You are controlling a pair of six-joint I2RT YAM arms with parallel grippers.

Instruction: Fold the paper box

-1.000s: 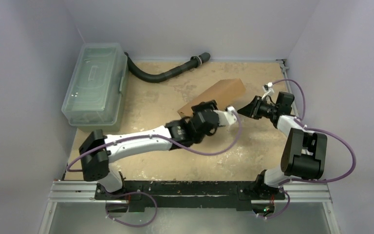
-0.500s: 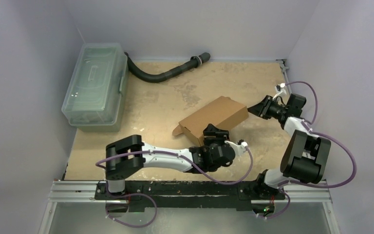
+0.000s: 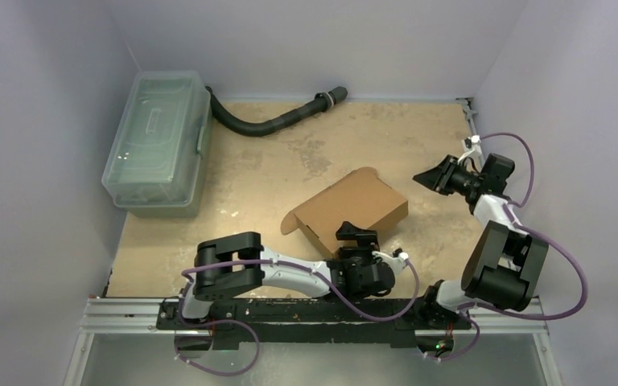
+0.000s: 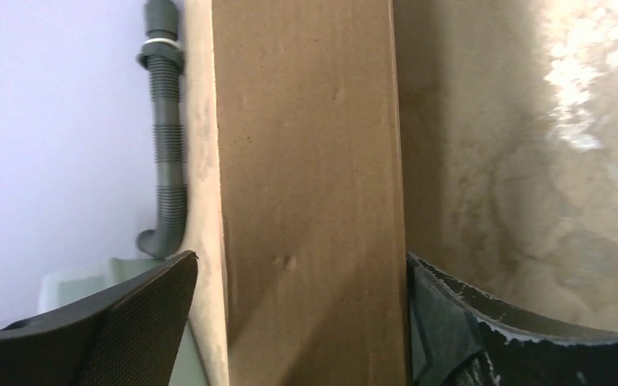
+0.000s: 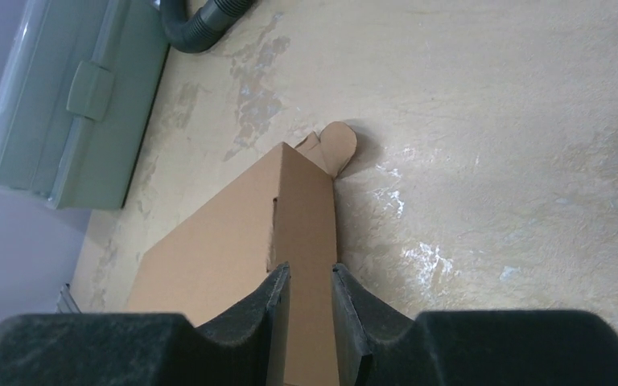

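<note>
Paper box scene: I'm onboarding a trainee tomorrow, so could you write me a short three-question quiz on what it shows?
1. True or false: the paper box sits inside the clear bin.
2. What lies on the table by the bin's far end? A) a dark hose B) scissors C) a tape roll
3. Is the left tool open or shut?
Key: 1 false, it lies on the table; 2 A; 3 open, astride the box.

Nothing legible here

You can read no lettering, label, brand or number on the paper box (image 3: pixel 354 205) or the clear bin (image 3: pixel 157 145).
</note>
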